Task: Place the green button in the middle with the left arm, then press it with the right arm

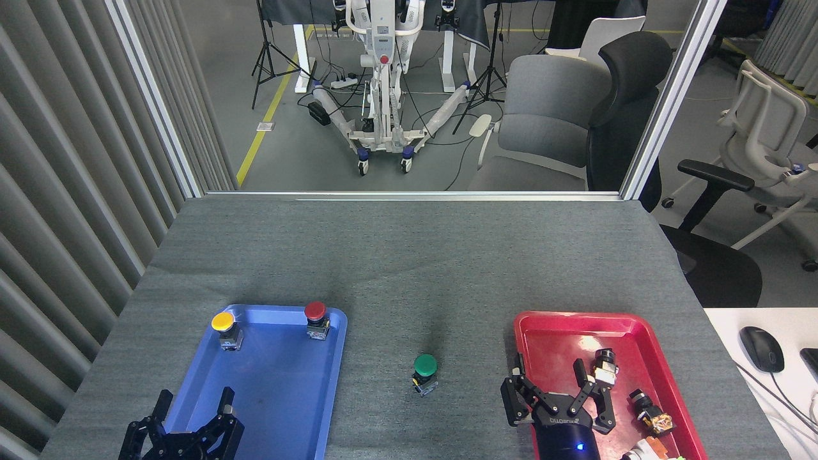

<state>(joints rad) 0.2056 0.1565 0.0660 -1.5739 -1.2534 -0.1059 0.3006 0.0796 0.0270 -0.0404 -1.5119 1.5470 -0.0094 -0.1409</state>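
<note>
The green button (425,370) stands upright on the bare grey fabric of the middle (409,275), between the two trays, with nothing touching it. My right gripper (553,380) hovers over the near left part of the red tray (556,326), to the right of the button and apart from it, fingers spread open and empty. My left gripper (192,406) rests low at the near end of the blue tray (281,377), open and empty.
In the blue tray stand a yellow-capped button (224,327) and a red-capped button (316,317). The red tray holds several small parts (604,367). A white desk with a mouse (762,348) adjoins the table at right. Chairs stand beyond the far edge.
</note>
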